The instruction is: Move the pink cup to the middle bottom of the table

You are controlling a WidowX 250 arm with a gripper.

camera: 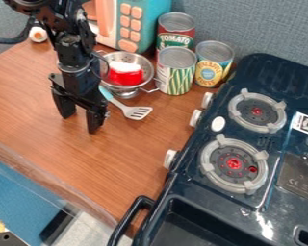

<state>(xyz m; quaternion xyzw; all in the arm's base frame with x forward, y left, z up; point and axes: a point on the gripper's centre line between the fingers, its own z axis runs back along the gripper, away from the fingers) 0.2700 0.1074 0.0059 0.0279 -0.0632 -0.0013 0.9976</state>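
Gripper hangs spread and empty, left of spatula. Red-and-white item, possibly the cup, sits in colander; best to clear the rim, centre, straddle it, close gently, lift straight.

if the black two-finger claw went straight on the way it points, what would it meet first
Most likely the brown wooden tabletop below; nothing shows between it and the black claw, though the claw's height is unclear.
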